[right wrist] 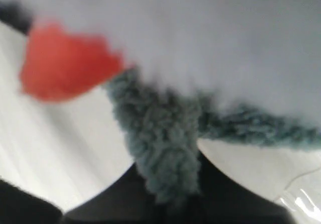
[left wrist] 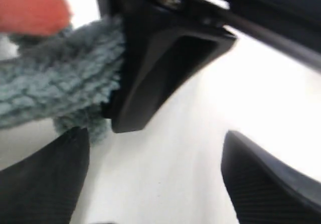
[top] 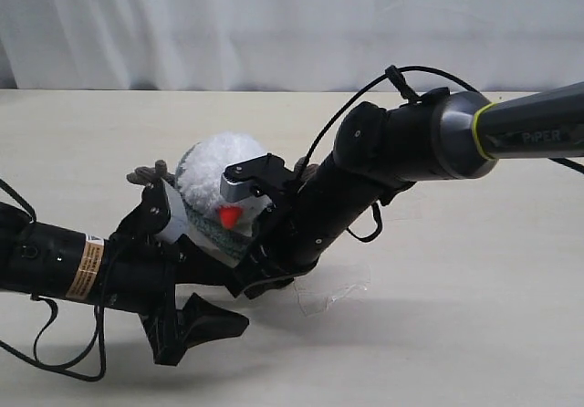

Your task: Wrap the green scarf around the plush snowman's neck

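The green scarf (top: pixel 212 229) is seen drawn across the front of the plush snowman (top: pixel 224 165), just beneath its orange nose (top: pixel 230 215). How far round the toy it reaches cannot be told, since both arms crowd in front of it. The snowman is found on the pale surface (top: pixel 456 325), left of the middle of the exterior view, with one brown twig arm (top: pixel 146 174) sticking out on its far left side.

In the right wrist view a loose end of the scarf (right wrist: pixel 168 153) is shown hanging from under the white fluff (right wrist: pixel 210 38). That end is pinched between the closed jaws of the right tool (right wrist: pixel 170 209). From the exterior view, this tool (top: pixel 255 275) is seen lowered close in front of the toy, below the nose.

The left tool (top: pixel 219 279) is held partly open and nothing is gripped by it. In its own wrist view, the two dark fingers (left wrist: pixel 45 184) are set wide apart around bare surface (left wrist: pixel 165 174). The scarf (left wrist: pixel 55 88) lies just beyond them, and the black finger of the right tool (left wrist: pixel 160 68) is pressed against the knit.

A scrap of clear film (top: pixel 333 293) is left on the surface just right of the tools.
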